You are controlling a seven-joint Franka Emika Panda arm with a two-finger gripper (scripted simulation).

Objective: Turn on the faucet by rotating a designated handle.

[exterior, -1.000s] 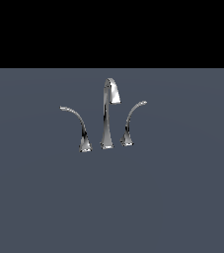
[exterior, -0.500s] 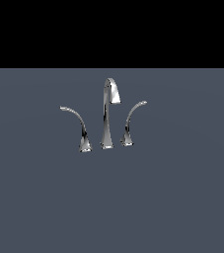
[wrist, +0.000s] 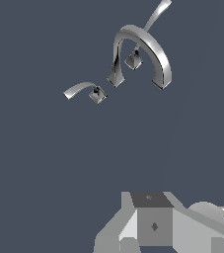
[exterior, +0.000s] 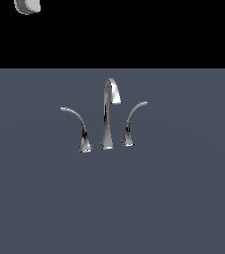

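Faucet (exterior: 107, 119) stands mid-surface, its two similar lever handles on either side of the spout, gripper (wrist: 155, 225) well apart (finger state indeterminable): risk judged is contacting the wrong lever on approach.

Bare simulated scene — flat grey floor (exterior: 183, 198)
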